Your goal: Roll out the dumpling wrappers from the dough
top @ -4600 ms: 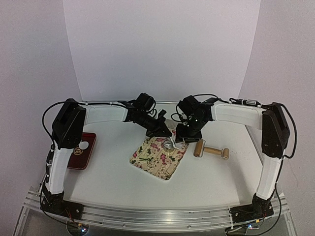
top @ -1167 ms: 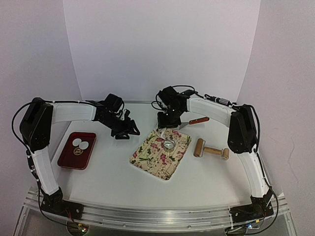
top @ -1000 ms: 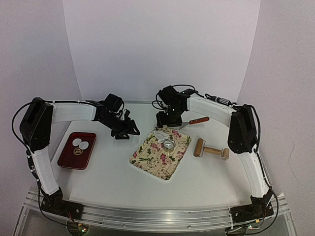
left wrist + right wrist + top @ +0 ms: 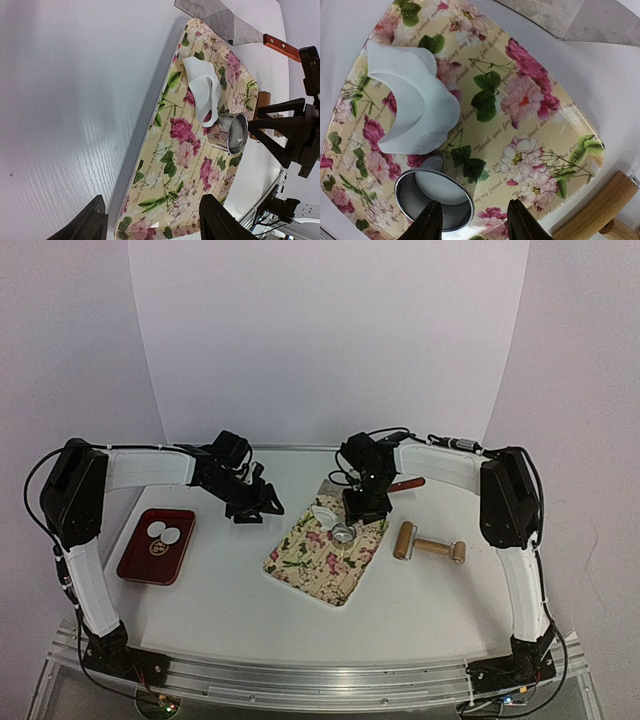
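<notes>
While the left gripper [image 4: 256,504] is hovering over bare table [image 4: 220,610], its jaws are standing wide apart and gripping nothing. Two dumpling wrappers [image 4: 163,532] are lying side by side in the red tray [image 4: 138,566], well apart from those jaws and off to their left in the top view.

The floral tray [image 4: 190,165] is lying ahead of the left fingers [image 4: 95,220], near them but not between them. On it a leftover strip of dough [image 4: 202,90] with a round bite cut out is curling beside the metal ring cutter [image 4: 231,133].

The right gripper [image 4: 472,225] is hanging directly above the floral tray, its jaws partly open and holding nothing. The ring cutter is sitting just under one right finger [image 4: 430,222]; whether they are touching, I cannot tell. Something pale is showing inside the ring; whether it is a wrapper, I cannot tell.

The spatula [image 4: 400,485] is lying just beyond the right jaws. The rolling pin [image 4: 430,546] is resting on the table to their right, near but apart.
</notes>
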You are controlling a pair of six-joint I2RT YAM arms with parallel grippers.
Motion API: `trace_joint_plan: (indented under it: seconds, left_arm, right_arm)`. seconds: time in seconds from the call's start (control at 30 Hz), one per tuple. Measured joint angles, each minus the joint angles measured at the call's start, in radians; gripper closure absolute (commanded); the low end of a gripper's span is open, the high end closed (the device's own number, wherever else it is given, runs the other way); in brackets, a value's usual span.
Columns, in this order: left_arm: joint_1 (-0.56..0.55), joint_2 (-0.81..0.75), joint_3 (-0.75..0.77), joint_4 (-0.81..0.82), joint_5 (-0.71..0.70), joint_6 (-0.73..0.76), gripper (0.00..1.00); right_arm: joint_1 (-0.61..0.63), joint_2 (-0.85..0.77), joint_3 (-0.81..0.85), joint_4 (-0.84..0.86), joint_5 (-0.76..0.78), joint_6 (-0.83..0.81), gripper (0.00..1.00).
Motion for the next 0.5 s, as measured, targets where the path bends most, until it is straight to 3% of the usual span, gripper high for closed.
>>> trace_joint_plan:
  seconds: [0.37, 0.5]
  left_arm:
    - [0.0, 0.0, 0.0, -0.001, 0.0, 0.002, 0.37]
    - [0.0, 0.0, 0.0, -0.002, 0.0, 0.003, 0.37]
  right_arm:
    - [0.0, 0.07, 0.006, -0.001, -0.024, -0.009, 0.8]
    - [0.001, 0.072, 0.009, -0.001, -0.024, -0.009, 0.81]
